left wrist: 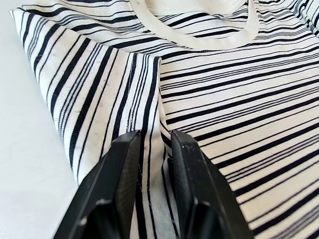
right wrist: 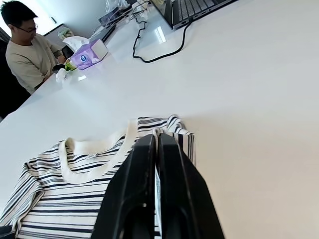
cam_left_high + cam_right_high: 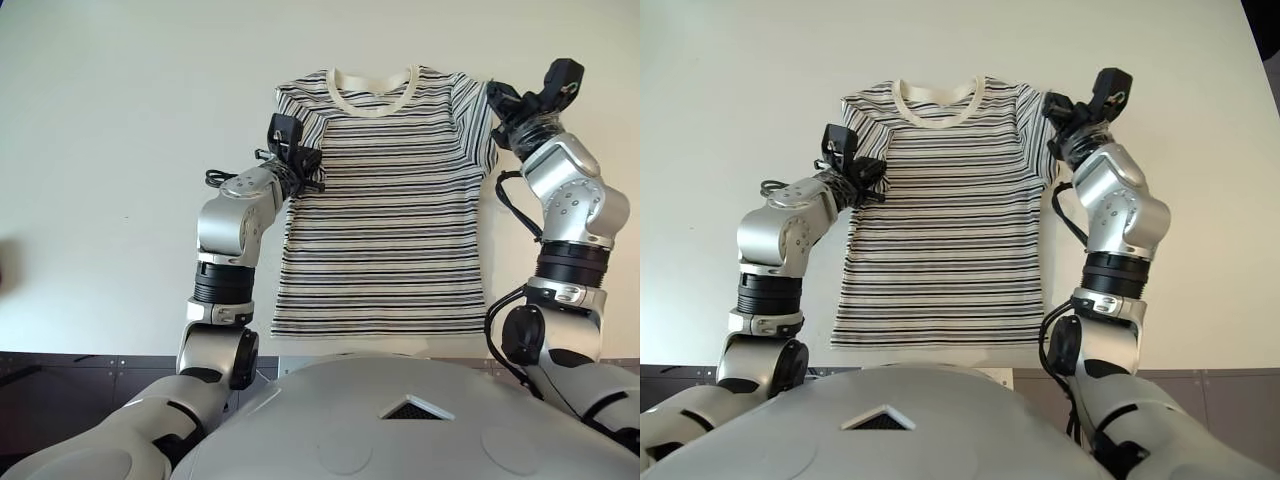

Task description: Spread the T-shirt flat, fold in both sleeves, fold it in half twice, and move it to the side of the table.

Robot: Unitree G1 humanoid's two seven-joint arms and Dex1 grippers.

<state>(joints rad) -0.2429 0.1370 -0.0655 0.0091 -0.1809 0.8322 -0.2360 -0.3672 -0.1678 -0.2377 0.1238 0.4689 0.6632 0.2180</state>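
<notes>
A black-and-white striped T-shirt (image 3: 385, 220) with a cream collar (image 3: 372, 100) lies face up on the white table (image 3: 120, 150), its hem toward me. Its left sleeve (image 1: 99, 84) is turned in over the chest. My left gripper (image 1: 152, 135) is shut on that sleeve's edge, low against the cloth. At the other shoulder my right gripper (image 2: 156, 138) is shut, its tips pinching the slightly raised edge of the right sleeve (image 2: 174, 127). The right forearm (image 3: 565, 180) stands beside the shirt's right side.
Bare table stretches wide to the left of the shirt and beyond the collar. Far off in the right wrist view lie a laptop (image 2: 199, 7), a black cable (image 2: 159, 50) and a tissue box (image 2: 87, 55). The table's front edge (image 3: 100, 353) runs just below the hem.
</notes>
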